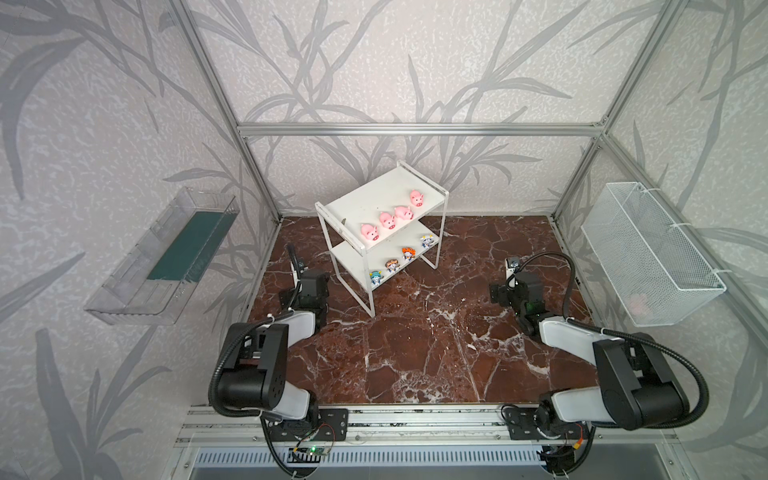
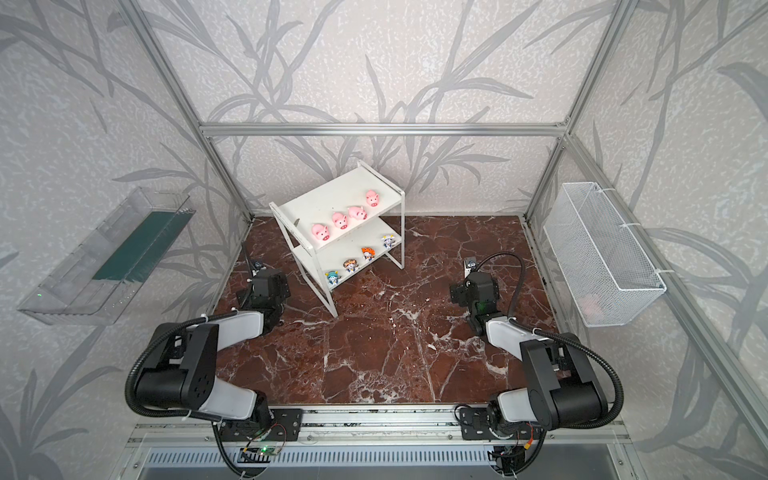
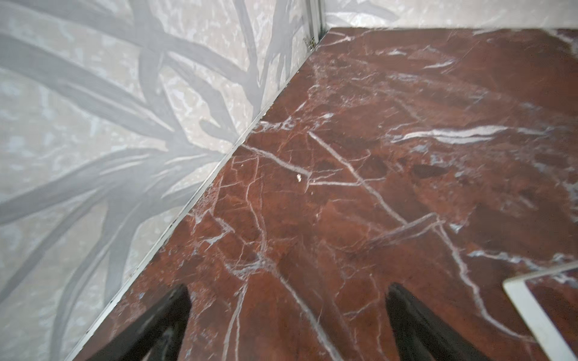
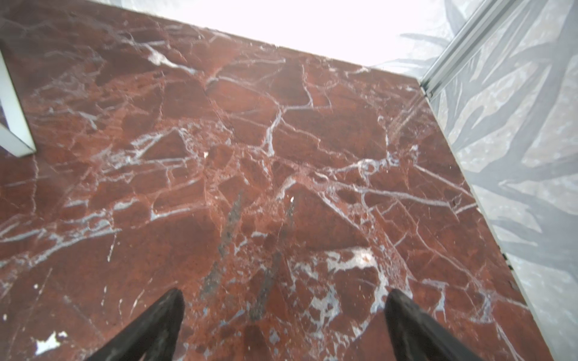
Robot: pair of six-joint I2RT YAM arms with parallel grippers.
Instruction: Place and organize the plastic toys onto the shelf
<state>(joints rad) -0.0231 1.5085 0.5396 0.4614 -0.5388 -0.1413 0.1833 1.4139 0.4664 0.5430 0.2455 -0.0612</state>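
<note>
Wrist views: left pincer point(image 3: 289, 286) and right pincer point(image 4: 285, 290) wide, empty; pigs point(image 1: 387, 219) look light, slick, rounded, so I'd pinch across the body.

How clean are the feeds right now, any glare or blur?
Right wrist view: wall beyond the table is blown out white, marble slightly soft. Left wrist view: soft throughout, the shelf leg blurred. Both top views: even light, pigs sharp.
</note>
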